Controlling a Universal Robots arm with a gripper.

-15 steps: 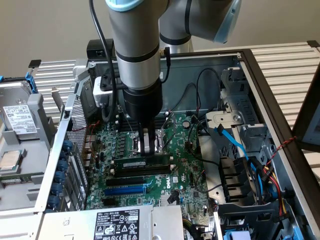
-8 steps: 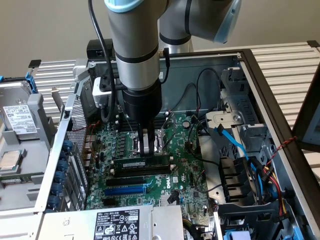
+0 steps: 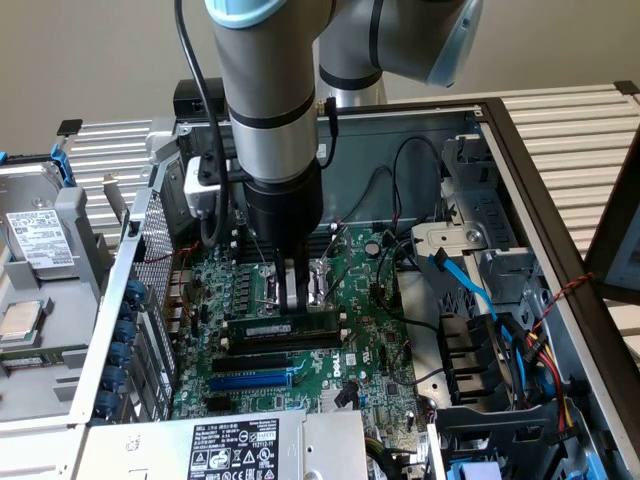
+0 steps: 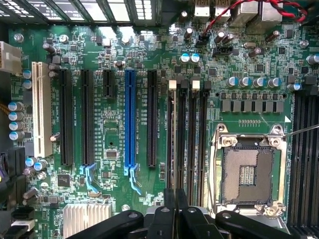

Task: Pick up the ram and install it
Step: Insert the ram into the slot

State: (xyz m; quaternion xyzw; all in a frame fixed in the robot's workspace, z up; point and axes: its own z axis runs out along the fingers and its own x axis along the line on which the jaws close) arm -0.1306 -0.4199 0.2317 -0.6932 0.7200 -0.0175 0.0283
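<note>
Pincer clamped on the ram by its top edge; you hold it upright along the black slot directly beneath, evidently aligned for seating.

Plain beige wall, white slatted tabletop

Top edge of the exterior view cut off the arm. The tool hid the middle of the ram; its label print was too small to read. Couldn't tell if the ram was seated. The hard drive was cropped at the exterior view's left, the power-supply sticker at the bottom edge.
</note>
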